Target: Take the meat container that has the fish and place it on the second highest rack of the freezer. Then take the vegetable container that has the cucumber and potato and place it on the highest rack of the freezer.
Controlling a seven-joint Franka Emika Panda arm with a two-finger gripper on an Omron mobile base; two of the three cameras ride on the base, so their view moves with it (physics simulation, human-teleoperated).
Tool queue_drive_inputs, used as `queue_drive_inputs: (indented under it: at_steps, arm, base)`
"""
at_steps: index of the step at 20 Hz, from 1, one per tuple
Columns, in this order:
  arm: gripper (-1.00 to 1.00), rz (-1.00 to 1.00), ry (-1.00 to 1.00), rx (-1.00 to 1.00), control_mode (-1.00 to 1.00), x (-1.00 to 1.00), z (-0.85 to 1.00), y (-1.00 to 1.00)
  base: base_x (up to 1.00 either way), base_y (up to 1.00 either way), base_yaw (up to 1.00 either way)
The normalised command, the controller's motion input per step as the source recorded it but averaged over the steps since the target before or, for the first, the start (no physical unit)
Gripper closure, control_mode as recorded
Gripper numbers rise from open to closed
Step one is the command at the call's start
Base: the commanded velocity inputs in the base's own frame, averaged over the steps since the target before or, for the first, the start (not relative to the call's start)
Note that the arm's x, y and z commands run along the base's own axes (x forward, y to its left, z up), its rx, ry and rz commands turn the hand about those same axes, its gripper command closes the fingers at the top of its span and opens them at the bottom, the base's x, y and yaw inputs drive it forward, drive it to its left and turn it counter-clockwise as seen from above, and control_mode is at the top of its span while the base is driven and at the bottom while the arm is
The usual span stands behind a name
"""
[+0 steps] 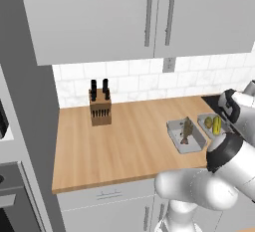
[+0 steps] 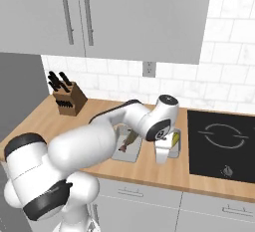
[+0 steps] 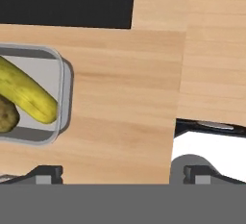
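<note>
Hand view: gripper (image 3: 123, 174) open, jaws set wide and empty, poised over bare wooden counter (image 3: 125, 98); vegetable container (image 3: 57, 98) lies off to the left of the jaws, cucumber and potato (image 3: 24, 93) inside, cucumber's long axis running diagonally; black cooktop (image 3: 67, 2) beyond; left base view: meat container (image 1: 185, 135) with the fish (image 1: 187, 129) sits just beside the vegetable tray, on its far side from the hand, fish lengthwise along the tray; knife block (image 1: 99, 107) farther back by the wall; judgement: the fish tray is due first, so the hand must shift sideways past the vegetable tray before descending
</note>
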Motion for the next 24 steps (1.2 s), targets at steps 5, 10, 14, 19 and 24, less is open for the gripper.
queue_drive_inputs:
  at_steps: [5,10,14,19,24]
  arm:
    - [-1.0,0.03,0.0,0.02,-1.0,0.34,-0.27,0.0]
    - [-1.0,0.08,0.0,0.01,-1.0,0.18,-0.32,0.0]
    - [-1.0,0.08,0.0,0.03,-1.0,0.1,-0.16,-0.02]
    - [-1.0,0.03,-0.02,0.05,-1.0,0.09,-0.02,-0.16]
    - [-1.0,0.0,-0.01,0.03,-1.0,0.27,-0.12,-0.13]
  base:
    - [0.0,0.0,0.0]
    - [0.0,0.0,0.0]
    - [0.0,0.0,0.0]
    - [0.0,0.0,0.0]
    - [0.0,0.0,0.0]
